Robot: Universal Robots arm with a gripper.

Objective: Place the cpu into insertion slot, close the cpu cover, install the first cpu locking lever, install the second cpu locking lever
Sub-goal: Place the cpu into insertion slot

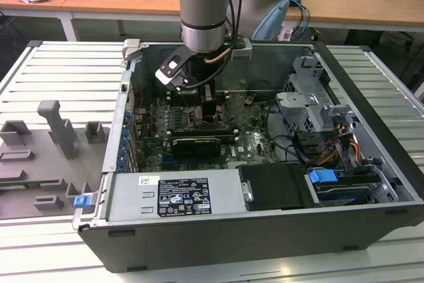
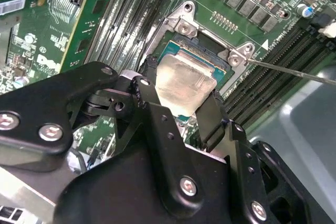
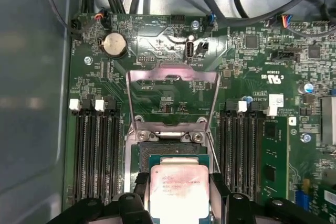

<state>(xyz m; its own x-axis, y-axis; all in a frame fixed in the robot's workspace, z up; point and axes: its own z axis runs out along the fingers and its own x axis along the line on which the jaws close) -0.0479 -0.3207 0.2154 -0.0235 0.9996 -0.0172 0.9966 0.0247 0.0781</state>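
Hold the cpu point(image 2: 185, 81) level in the tool point(image 2: 181, 97), which is clamped on its opposite edges, directly over the insertion slot point(image 3: 169, 151). Square its corners to the slot before seating; avoid tilt, sideways drag and the raised cpu cover point(image 3: 173, 73).

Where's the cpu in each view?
Exterior view: too small to tell; the gripper stands over the motherboard.
Second wrist view: cpu gripped between the black fingers, tilted over the insertion slot.
First wrist view: cpu between the fingers, partly over the slot.
Shared landmark: the slot's silvery screwed bracket.
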